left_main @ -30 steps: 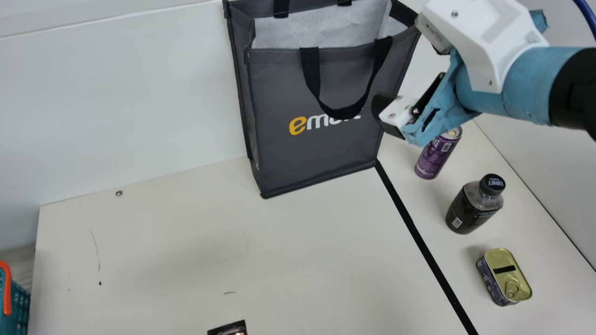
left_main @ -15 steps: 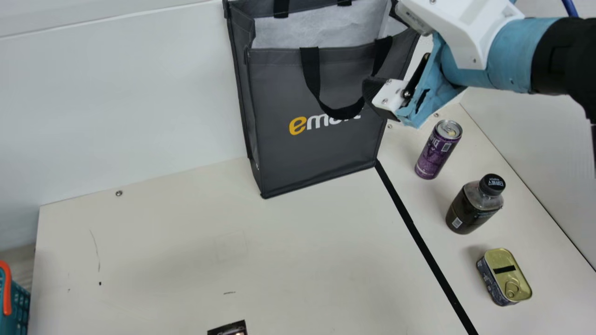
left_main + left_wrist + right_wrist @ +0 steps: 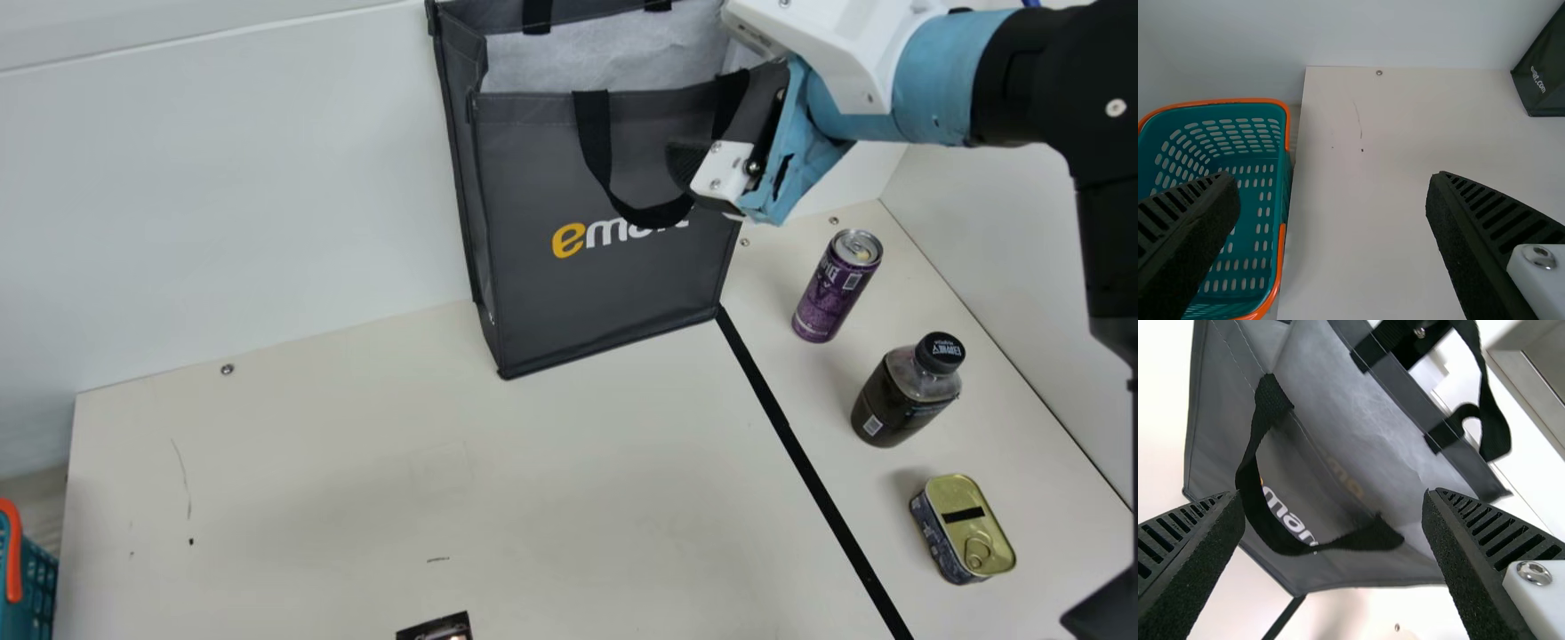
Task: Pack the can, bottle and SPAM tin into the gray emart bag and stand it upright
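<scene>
A cream table (image 3: 356,480) is crossed on its right side by a long strip of black tape (image 3: 789,427), running from near the bag's lower right corner. Near the white rear wall, an open-topped gray fabric emart bag (image 3: 605,293) with a pale lining is stood upright, a looped black strap handle (image 3: 658,216) hung down its front. Beside the table's left end, a teal plastic basket (image 3: 1225,102) with an orange rim is seen. The right gripper (image 3: 716,138) is held at the upper right of the bag's front, by that handle, its fingers spread wide with nothing gripped; whether the strap is touched cannot be told. The left gripper (image 3: 1333,177) is likewise spread wide and empty in its wrist view. Right of the tape, all three goods are set on the table, apart from one another: midway, a dark bottle (image 3: 898,404) with a black cap, upright; farther back, a slim purple can (image 3: 831,289), upright; nearest, a flat rectangular tin (image 3: 965,529), its gold pull-ring lid facing up.
</scene>
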